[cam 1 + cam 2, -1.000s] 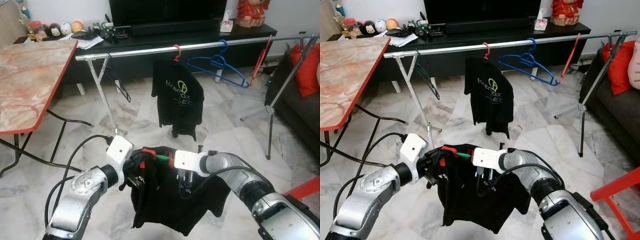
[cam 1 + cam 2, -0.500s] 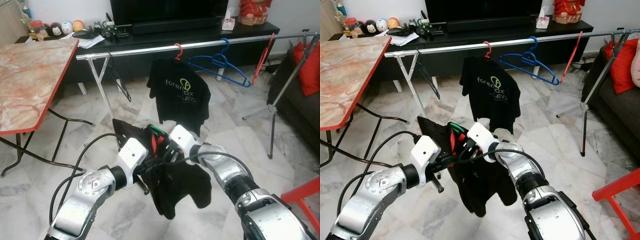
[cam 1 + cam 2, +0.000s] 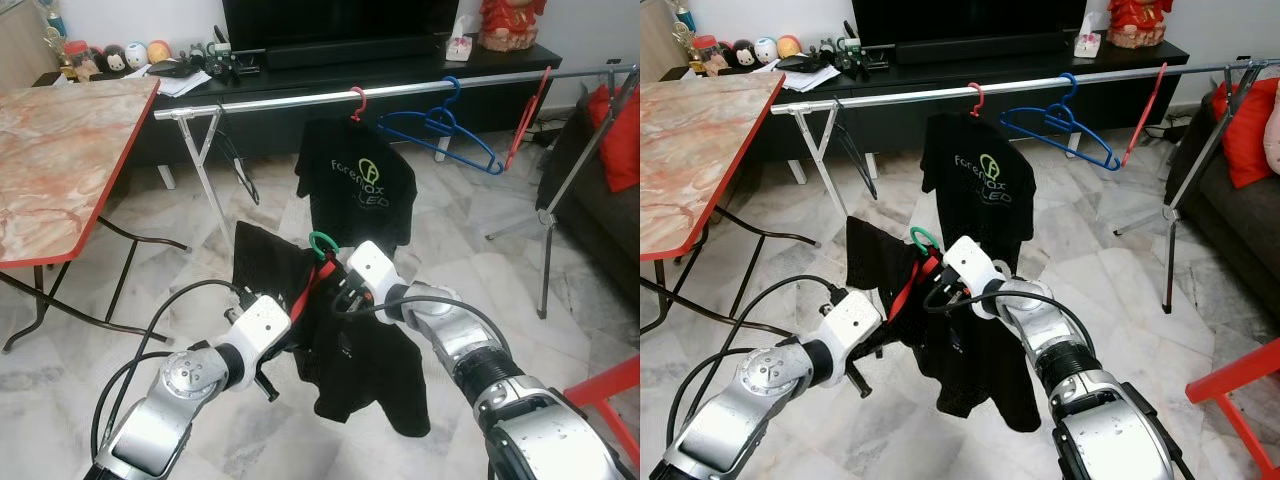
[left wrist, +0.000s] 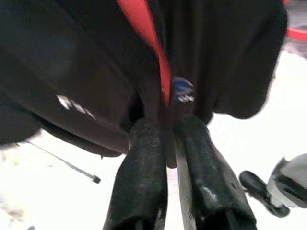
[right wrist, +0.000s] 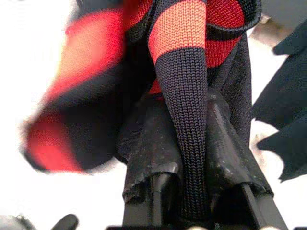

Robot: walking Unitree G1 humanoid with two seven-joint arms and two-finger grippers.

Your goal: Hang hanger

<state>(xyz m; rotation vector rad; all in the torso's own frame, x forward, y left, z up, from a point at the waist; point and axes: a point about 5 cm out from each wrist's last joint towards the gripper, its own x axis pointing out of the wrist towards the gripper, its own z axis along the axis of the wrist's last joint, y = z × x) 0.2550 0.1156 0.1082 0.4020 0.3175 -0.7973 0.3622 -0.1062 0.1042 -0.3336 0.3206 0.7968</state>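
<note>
A green hanger [image 3: 307, 288], draped in a black T-shirt [image 3: 350, 350], hangs in mid-air before the silver clothes rail [image 3: 300, 100], pinched by both the left tool [image 4: 169, 143] and right tool [image 5: 184, 139], each pressed onto it.

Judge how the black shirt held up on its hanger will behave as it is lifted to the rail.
Probably floppy: the black shirt droops in folds below both grippers. Likely light. Its green hook looks rigid enough to catch the rail.
</note>
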